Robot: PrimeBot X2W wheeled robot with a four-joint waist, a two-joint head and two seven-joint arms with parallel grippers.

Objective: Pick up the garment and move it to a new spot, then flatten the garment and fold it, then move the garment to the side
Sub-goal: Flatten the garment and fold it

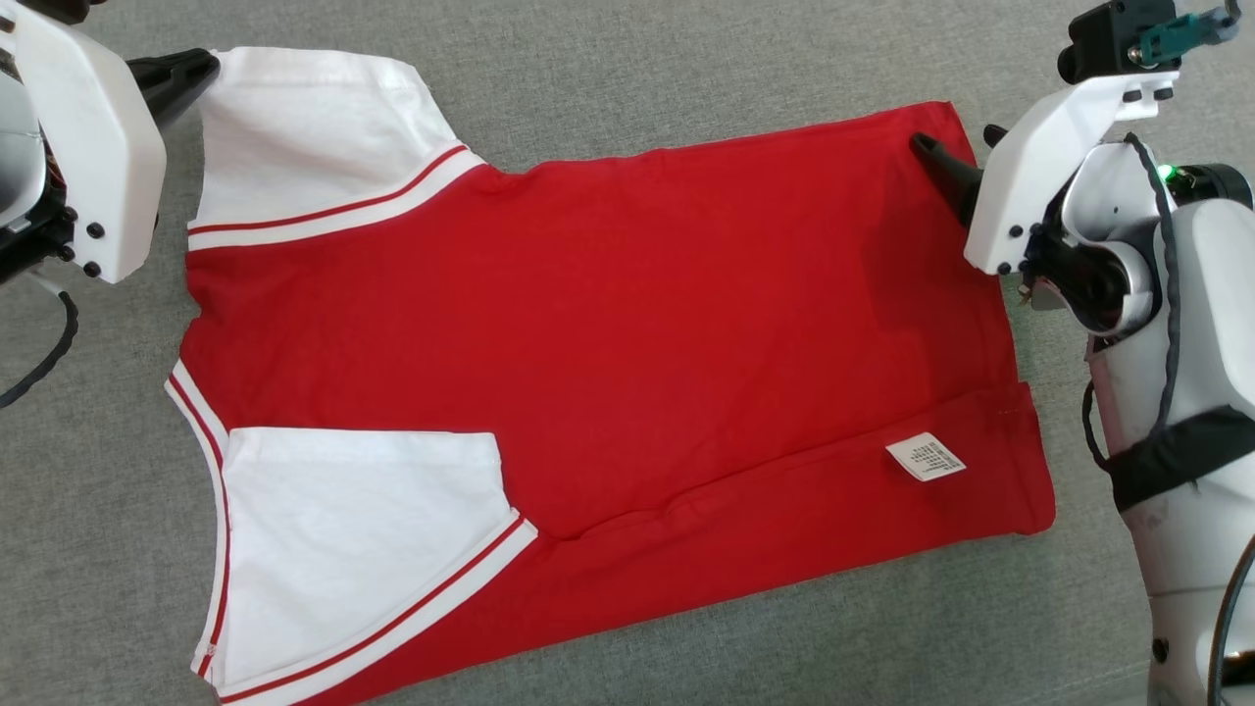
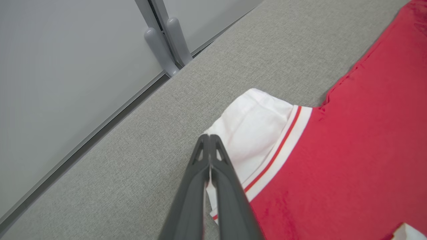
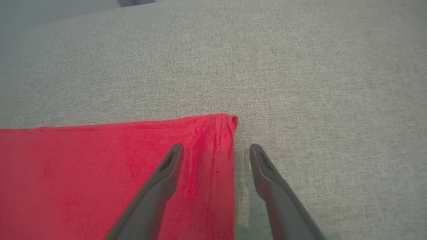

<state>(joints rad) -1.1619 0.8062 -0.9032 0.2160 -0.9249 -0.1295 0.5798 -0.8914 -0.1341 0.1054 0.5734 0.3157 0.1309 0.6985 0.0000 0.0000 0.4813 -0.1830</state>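
Garment (image 1: 608, 324) spread on the grey cushioned surface (image 1: 686, 69), collar end toward my left arm, hem toward my right. It lies nearly flat, so I judge the relocating and most of the flattening done. The near side appears already folded: the near sleeve (image 1: 363, 529) lies turned in over the red body, and a care label (image 1: 927, 457) shows on the lower band. The far sleeve (image 1: 314, 137) lies outside the body's outline, so the far-side fold is not yet made. My left gripper (image 2: 209, 138) has its fingers pressed together, with white sleeve cloth caught between them. My right gripper (image 3: 217, 148) stands spread wide, straddling the far hem corner (image 3: 230, 121) without gripping it. Remaining, as I read it: close the right, fold the far side over, finish folding, then shift the garment aside.
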